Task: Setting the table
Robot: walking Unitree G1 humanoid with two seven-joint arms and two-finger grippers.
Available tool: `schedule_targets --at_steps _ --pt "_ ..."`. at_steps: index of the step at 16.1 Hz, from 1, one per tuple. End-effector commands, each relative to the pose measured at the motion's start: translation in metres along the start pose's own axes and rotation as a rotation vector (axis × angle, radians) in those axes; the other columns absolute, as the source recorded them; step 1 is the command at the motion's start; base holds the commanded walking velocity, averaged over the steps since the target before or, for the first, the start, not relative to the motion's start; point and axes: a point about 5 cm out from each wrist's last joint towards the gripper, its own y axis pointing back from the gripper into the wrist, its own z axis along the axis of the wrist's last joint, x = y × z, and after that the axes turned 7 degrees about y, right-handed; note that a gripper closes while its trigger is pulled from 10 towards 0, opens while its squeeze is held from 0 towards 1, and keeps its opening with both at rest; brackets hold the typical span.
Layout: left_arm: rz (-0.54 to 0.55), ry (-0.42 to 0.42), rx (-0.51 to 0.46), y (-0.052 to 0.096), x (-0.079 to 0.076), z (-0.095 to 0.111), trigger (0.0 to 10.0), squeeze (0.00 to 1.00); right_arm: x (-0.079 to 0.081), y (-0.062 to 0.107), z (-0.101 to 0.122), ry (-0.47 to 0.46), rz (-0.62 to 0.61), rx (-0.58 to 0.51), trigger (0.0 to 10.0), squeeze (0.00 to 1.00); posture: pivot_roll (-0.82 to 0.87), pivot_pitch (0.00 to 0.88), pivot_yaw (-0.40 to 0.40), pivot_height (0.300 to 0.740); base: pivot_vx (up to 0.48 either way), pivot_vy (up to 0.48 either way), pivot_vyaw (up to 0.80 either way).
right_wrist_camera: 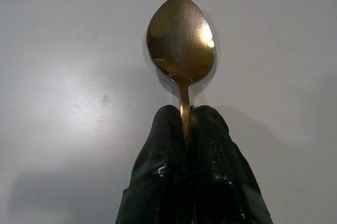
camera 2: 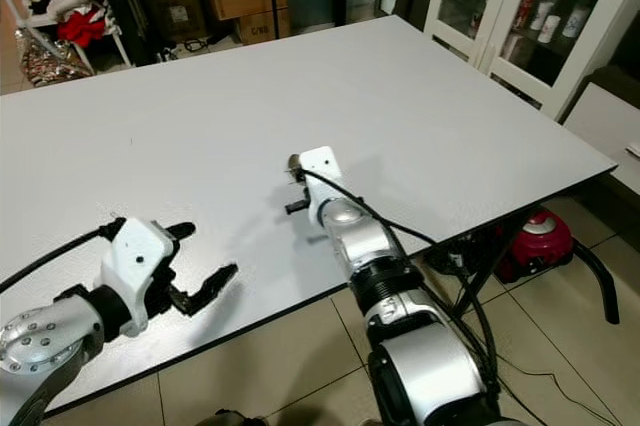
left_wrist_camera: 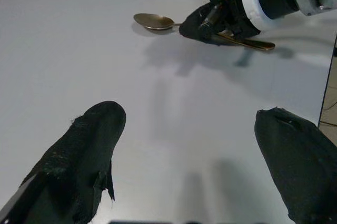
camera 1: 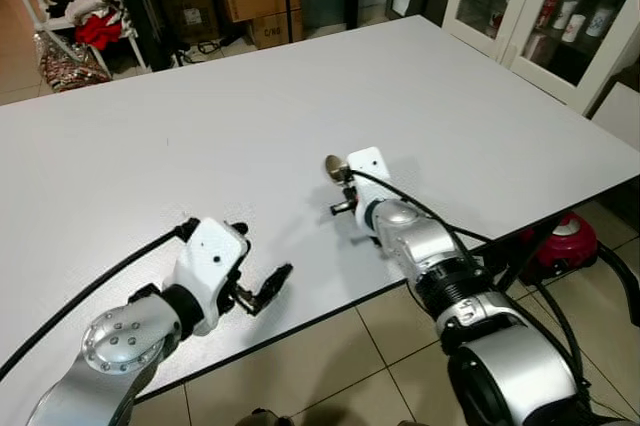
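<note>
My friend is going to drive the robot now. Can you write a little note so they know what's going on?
Right gripper: jaws shut on the handle of the gold spoon, holding it low over the white table, bowl pointing away from the robot. Whether the spoon touches the table cannot be told.
Left gripper: jaws open, nothing in them, hanging just above the table near its front edge, beside the right arm.
Done: spoon picked up and brought over the table.
Left: set the spoon down, let go, then fetch the other tableware.
</note>
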Motion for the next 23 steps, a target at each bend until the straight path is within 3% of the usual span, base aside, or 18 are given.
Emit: schedule_targets --at_steps 1,4,5,6,7,11,14,15,16,17,18,19,20,21,22,23 --pt "-0.009 -0.008 0.001 0.002 -0.001 0.002 10.0 0.00 0.003 0.000 0.006 -0.010 0.015 -0.003 10.0 0.00 -0.02 0.028 0.056 0.740 0.000 0.000 0.00" --pt "-0.019 -0.009 0.006 0.002 -0.002 0.001 10.0 0.00 0.006 -0.001 0.003 0.002 0.023 0.015 10.0 0.00 -0.03 0.024 0.052 0.740 0.000 0.000 0.00" --pt "-0.022 -0.010 0.008 0.002 -0.003 0.001 10.0 0.00 0.005 -0.001 0.001 0.017 0.018 0.026 10.0 0.22 -0.03 0.022 0.052 0.740 0.000 0.000 0.00" --pt "-0.022 -0.010 0.008 0.001 -0.003 0.000 10.0 0.00 0.003 -0.001 -0.001 0.026 0.011 0.033 10.0 0.77 -0.03 0.021 0.051 0.740 0.000 0.000 0.00" --pt "-0.023 -0.011 0.011 0.001 -0.002 0.000 10.0 0.00 0.002 -0.001 -0.002 0.021 0.014 0.040 10.0 0.96 -0.03 0.017 0.051 0.740 0.000 0.000 0.00" --pt "-0.028 -0.014 0.013 0.000 -0.002 -0.001 10.0 0.00 -0.001 0.001 0.002 0.037 0.031 0.030 10.0 1.00 -0.04 0.000 0.054 0.740 0.000 0.000 0.00" --pt "-0.007 0.018 -0.034 0.000 0.002 0.004 10.0 0.00 -0.013 0.016 0.020 -0.001 0.038 -0.051 10.0 1.00 -0.04 0.000 0.054 0.740 0.000 0.000 0.00" --pt "0.006 0.045 -0.066 0.001 0.003 0.008 10.0 0.00 -0.018 0.029 0.031 -0.041 0.063 -0.111 10.0 1.00 -0.04 0.000 0.056 0.740 0.000 0.000 0.00" --pt "0.029 0.100 -0.118 0.002 0.005 0.013 10.0 0.00 -0.024 0.056 0.046 -0.070 0.141 -0.228 10.0 1.00 -0.05 0.000 0.062 0.740 0.000 0.000 0.00" --pt "0.034 0.120 -0.132 0.003 0.005 0.014 10.0 0.00 -0.025 0.065 0.049 -0.071 0.168 -0.264 10.0 1.00 -0.05 0.000 0.062 0.740 0.000 0.000 0.00" --pt "0.053 0.189 -0.137 0.003 0.002 0.013 10.0 0.00 -0.031 0.089 0.050 -0.061 0.189 -0.360 10.0 1.00 -0.07 0.000 0.072 0.740 0.000 0.000 0.00" --pt "0.052 0.222 -0.130 0.002 0.000 0.012 10.0 0.00 -0.034 0.098 0.049 -0.051 0.182 -0.401 10.0 1.00 -0.07 0.000 0.074 0.740 0.000 0.000 0.00" --pt "0.069 0.253 -0.097 -0.005 -0.010 0.003 10.0 0.00 -0.040 0.113 0.028 -0.009 0.109 -0.447 10.0 1.00 -0.08 0.000 0.088 0.740 0.000 0.000 0.00" --pt "0.088 0.254 -0.100 -0.007 -0.011 0.000 10.0 0.00 -0.039 0.116 0.021 0.014 0.094 -0.455 10.0 1.00 -0.08 0.000 0.096 0.740 0.000 0.000 0.80" --pt "0.210 0.227 -0.103 -0.013 -0.004 -0.004 10.0 0.00 -0.037 0.123 0.004 0.042 0.047 -0.443 10.0 1.00 -0.09 0.000 0.111 0.740 0.000 0.000 0.80" --pt "0.416 0.177 -0.186 -0.014 0.006 0.008 10.0 0.00 -0.036 0.133 -0.010 0.073 -0.040 -0.459 10.0 1.00 -0.10 0.000 0.125 0.740 0.000 0.000 0.80"
